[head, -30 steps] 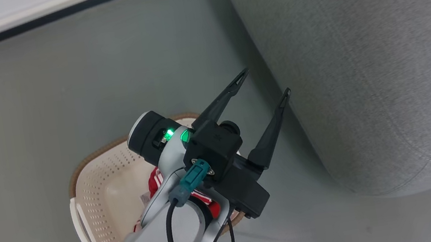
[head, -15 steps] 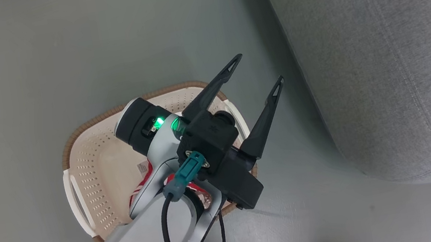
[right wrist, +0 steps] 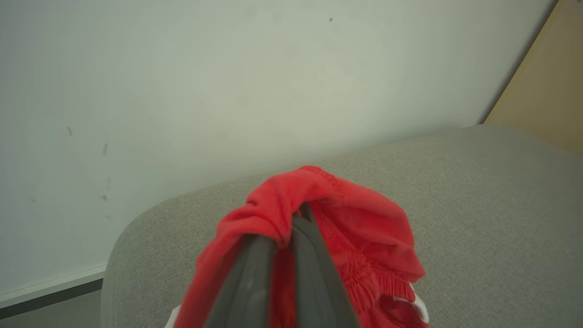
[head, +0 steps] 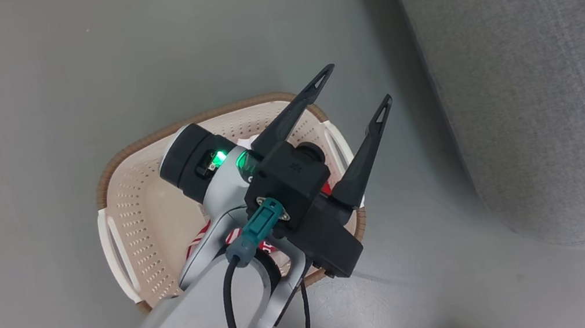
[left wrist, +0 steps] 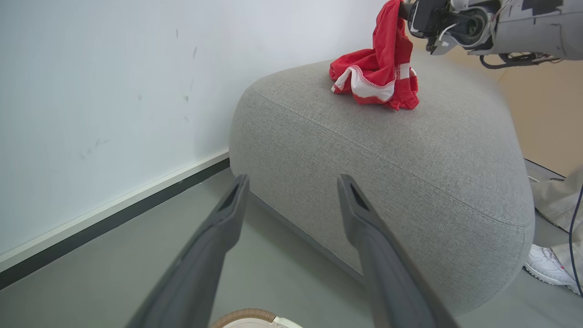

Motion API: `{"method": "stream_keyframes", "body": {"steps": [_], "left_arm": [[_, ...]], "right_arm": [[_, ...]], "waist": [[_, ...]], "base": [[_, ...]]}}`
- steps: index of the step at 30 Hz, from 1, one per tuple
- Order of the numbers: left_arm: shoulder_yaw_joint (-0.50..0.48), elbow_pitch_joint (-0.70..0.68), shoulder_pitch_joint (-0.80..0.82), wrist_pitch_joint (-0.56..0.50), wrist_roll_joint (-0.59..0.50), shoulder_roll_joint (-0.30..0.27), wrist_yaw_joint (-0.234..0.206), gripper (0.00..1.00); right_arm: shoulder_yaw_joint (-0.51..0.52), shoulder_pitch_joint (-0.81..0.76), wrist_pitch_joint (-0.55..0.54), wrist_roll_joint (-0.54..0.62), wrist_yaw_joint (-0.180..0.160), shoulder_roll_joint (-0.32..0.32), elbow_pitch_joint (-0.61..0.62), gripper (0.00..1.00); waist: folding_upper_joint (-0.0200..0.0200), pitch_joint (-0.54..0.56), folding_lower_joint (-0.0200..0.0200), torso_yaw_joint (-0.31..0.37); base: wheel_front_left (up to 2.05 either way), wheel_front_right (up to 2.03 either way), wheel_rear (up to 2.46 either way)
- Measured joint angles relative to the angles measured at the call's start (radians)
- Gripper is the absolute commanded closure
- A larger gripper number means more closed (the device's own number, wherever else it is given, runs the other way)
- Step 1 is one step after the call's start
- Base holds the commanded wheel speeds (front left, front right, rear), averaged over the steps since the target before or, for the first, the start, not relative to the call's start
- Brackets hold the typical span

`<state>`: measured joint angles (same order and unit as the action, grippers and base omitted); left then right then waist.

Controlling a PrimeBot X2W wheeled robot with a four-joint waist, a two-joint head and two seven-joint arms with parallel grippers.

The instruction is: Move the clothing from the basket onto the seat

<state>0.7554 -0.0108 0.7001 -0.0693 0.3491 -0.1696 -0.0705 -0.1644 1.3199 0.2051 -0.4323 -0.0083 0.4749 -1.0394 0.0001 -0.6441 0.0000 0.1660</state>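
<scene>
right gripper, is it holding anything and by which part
The right gripper is shut on the red garment, pinching a bunched fold near its gathered edge; the rest hangs onto the grey sofa. The left gripper is open and empty.

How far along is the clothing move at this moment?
Done: nothing fully released. In hand: the right gripper is shut on the red garment with white parts, whose lower part rests on the seat. To do: the striped garment lies in the basket, with the open left gripper above it.
</scene>
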Motion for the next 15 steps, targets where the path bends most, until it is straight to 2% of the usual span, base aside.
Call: {"method": "stream_keyframes", "body": {"steps": [10, 12, 13, 14, 15], "left_arm": [[-0.011, 0.016, 0.009, 0.011, 0.0, 0.002, 0.0, 0.0], [-0.013, 0.024, 0.009, 0.021, 0.001, 0.004, 0.0, 0.0], [-0.015, 0.027, 0.009, 0.025, 0.002, 0.005, 0.0, 0.0], [-0.017, 0.029, 0.009, 0.028, 0.002, 0.006, 0.0, 0.0], [-0.019, 0.032, 0.009, 0.031, 0.004, 0.007, -0.001, 0.0]], "right_arm": [[-0.037, -0.033, 0.008, 0.011, 0.017, -0.062, -0.08, 1.0], [-0.033, -0.038, 0.01, 0.01, 0.017, -0.063, -0.094, 0.53], [-0.028, -0.04, 0.013, 0.008, 0.018, -0.066, -0.099, 0.1], [-0.028, -0.042, 0.017, 0.007, 0.021, -0.071, -0.102, 0.0], [-0.031, -0.045, 0.018, 0.007, 0.027, -0.077, -0.103, 0.0]], "waist": [[0.0, -0.002, 0.0, -0.021], [-0.0001, 0.003, 0.0, -0.02], [-0.0002, 0.006, -0.0001, -0.02], [-0.0002, 0.009, 0.0, -0.019], [-0.0002, 0.013, -0.0001, -0.017]], "base": [[0.0, 0.0, 0.0], [0.0, 0.0, 0.0], [0.0, 0.0, 0.0], [0.0, 0.0, 0.0], [0.0, 0.0, 0.0]]}}
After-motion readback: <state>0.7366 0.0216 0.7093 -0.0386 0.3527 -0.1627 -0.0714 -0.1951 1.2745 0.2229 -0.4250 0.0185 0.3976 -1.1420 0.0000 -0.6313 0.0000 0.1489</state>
